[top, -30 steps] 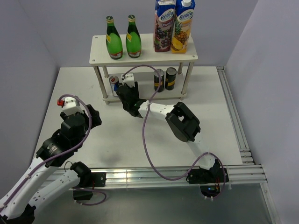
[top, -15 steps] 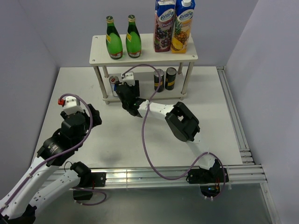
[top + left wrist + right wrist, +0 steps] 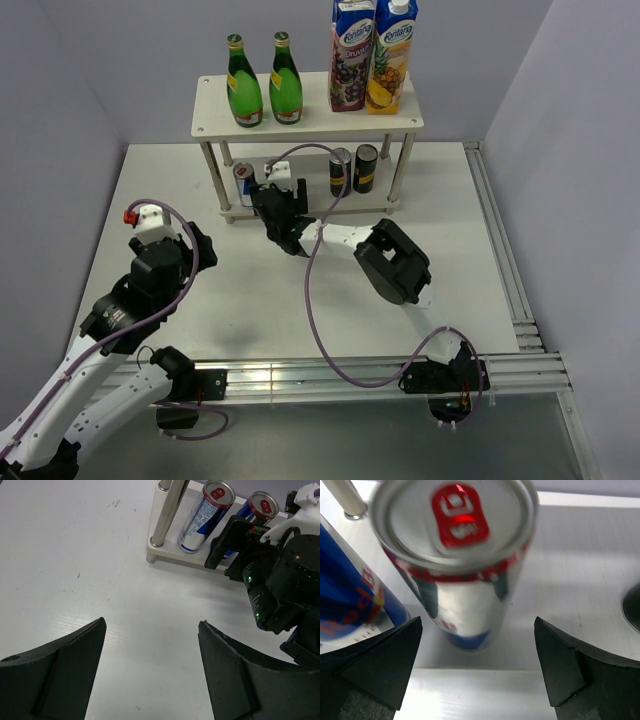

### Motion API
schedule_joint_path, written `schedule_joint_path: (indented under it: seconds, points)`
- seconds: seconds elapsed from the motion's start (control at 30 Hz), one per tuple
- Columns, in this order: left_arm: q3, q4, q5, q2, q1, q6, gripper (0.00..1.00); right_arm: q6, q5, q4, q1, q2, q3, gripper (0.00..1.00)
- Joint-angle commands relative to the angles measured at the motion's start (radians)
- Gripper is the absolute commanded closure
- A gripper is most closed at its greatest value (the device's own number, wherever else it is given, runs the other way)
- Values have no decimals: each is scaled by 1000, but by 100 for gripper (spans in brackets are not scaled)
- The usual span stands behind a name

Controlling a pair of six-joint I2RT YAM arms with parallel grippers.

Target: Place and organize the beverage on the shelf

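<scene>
White tabletop point(image 3: 250, 290); right end effector point(image 3: 476, 667) gapes wide at a can point(image 3: 465, 580) shelved beside its twin point(image 3: 350, 605), left end effector point(image 3: 150, 655) wide and empty.

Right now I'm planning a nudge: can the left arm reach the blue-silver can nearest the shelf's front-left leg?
Probably yes: bare table lies between its open jaws and that can; the leg and right gripper flank it closely.

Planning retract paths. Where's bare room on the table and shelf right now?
Free: table left of the shelf, right of it, and the near middle. Top board bare only at its left end and in the middle, beside the green bottles; juice cartons fill the right. Lower tier crowded: blue-silver cans, right gripper open around one, dark cans.
</scene>
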Motion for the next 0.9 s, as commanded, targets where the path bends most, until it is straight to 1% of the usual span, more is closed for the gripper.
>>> schedule_joint_path:
  seconds: [0.0,0.13,0.3,0.37,0.47,0.5,0.53,0.6,0.63,0.7,0.73,0.8,0.83,0.87]
  points:
    - [0,45,26,5,17,31,19,7,34,60,12,-103,-36,0]
    - [-1,46,31,5,25,34,19,13,42,79,26,-150,-88,0]
    - [-3,55,44,5,39,40,19,42,115,67,84,-229,-200,0]
    - [-6,60,54,7,46,48,19,114,146,15,114,-296,-249,0]
    - [-8,69,75,13,60,56,19,202,178,-33,200,-435,-414,0]
    - [-8,71,80,16,63,57,19,246,178,-50,257,-478,-450,0]
    - [-8,71,89,17,63,59,19,281,160,-112,285,-570,-482,0]
    - [-8,74,98,23,66,60,20,332,90,-172,328,-662,-556,0]
    - [-8,74,107,25,66,62,20,376,92,-273,361,-745,-565,0]
    - [-6,74,110,23,66,60,20,395,147,-405,394,-814,-529,0]
    - [-4,72,112,22,66,59,19,410,265,-570,421,-875,-500,0]
    - [-1,78,135,10,66,63,20,432,396,-726,450,-939,-417,0]
    - [2,84,149,0,68,71,21,432,455,-840,469,-1010,-400,0]
    - [0,97,185,-13,66,77,21,423,558,-880,507,-1051,-384,0]
